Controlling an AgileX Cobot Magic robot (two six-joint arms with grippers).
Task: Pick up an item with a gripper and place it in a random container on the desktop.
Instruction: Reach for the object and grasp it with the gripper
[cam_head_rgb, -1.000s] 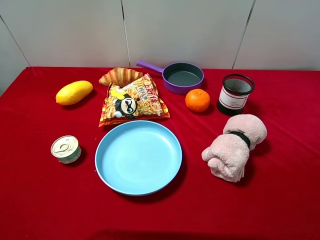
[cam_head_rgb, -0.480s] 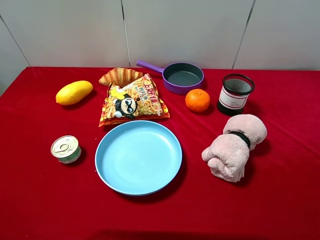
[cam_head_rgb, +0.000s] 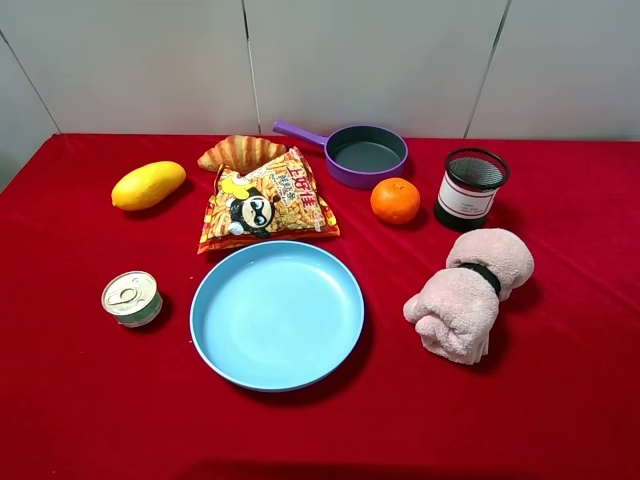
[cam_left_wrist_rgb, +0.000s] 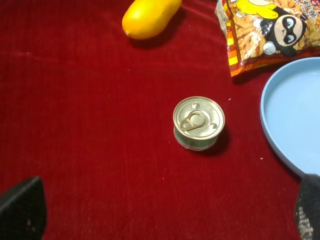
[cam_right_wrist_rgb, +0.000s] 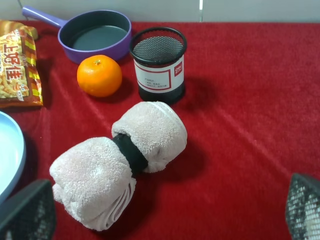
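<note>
The snack bag, just beyond the blue plate, probably wants a firm edge pinch from the left gripper, spread empty like the right gripper.

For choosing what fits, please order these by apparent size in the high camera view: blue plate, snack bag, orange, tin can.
1. blue plate
2. snack bag
3. orange and tin can: about alike; can lies nearer the camera, so unranked.

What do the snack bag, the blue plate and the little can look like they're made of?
Snack bag: thin printed plastic film, probably; glossy and crinkled. Blue plate: likely plastic or melamine; smooth, even colour, soft sheen. Can: metal, with a shiny gold pull-tab lid.
</note>
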